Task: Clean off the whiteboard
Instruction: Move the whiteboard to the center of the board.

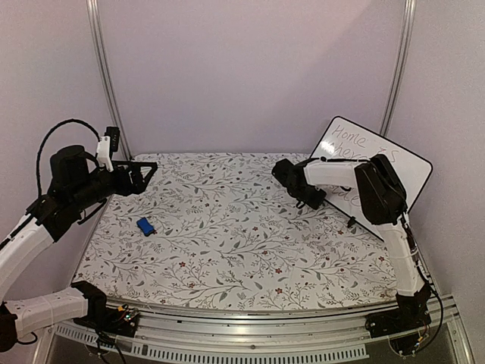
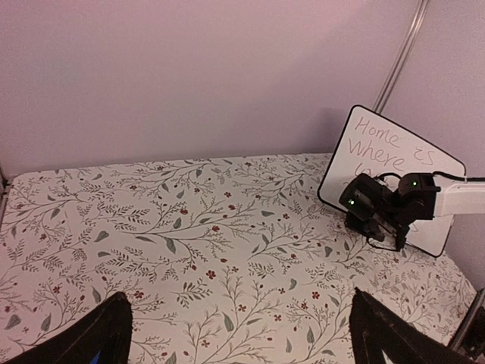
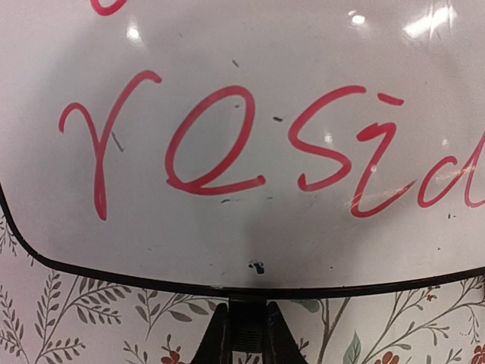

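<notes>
Alu rail (image 1: pixel 250 332), floral tabletop (image 1: pixel 227 250) w/ whiteboard (image 1: pixel 356 140), lilac walls (image 1: pixel 250 76)

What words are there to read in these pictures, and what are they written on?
"Home is": top line, handwritten on the whiteboard.
"Where": second line on the same board; the line below is mostly hidden behind the right arm.
"resid": red handwriting near the board's bottom rim in the right wrist view, cut off at the picture's edge.
No other text shows.

Plain, perhaps lilac walls (image 1: pixel 250 68); floral tabletop (image 1: pixel 227 250)
</notes>
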Available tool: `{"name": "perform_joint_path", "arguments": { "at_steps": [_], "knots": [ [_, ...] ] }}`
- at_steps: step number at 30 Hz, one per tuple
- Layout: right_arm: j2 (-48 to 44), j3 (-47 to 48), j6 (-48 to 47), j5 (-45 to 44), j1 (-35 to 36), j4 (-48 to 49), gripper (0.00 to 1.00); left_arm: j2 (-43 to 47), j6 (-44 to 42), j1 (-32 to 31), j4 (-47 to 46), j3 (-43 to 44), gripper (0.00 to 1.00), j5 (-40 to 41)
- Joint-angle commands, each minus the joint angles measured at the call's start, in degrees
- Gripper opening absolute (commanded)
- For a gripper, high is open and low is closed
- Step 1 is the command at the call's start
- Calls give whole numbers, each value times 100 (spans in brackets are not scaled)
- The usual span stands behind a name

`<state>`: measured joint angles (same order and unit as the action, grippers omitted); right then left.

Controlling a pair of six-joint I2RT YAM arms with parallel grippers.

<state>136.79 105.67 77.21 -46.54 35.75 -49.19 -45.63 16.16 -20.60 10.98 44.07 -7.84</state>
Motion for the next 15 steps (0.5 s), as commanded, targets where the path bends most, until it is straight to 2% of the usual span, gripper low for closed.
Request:
{"name": "perform_joint_path", "arguments": {
  "at_steps": [1,15],
  "knots": [
    [-40,-55,-268,459,352,459,0,52,21,63,-128,-64,100,54],
    [12,146,-568,473,876,677,0,94,23,89,-119,-66,100,44]
  ]
}}
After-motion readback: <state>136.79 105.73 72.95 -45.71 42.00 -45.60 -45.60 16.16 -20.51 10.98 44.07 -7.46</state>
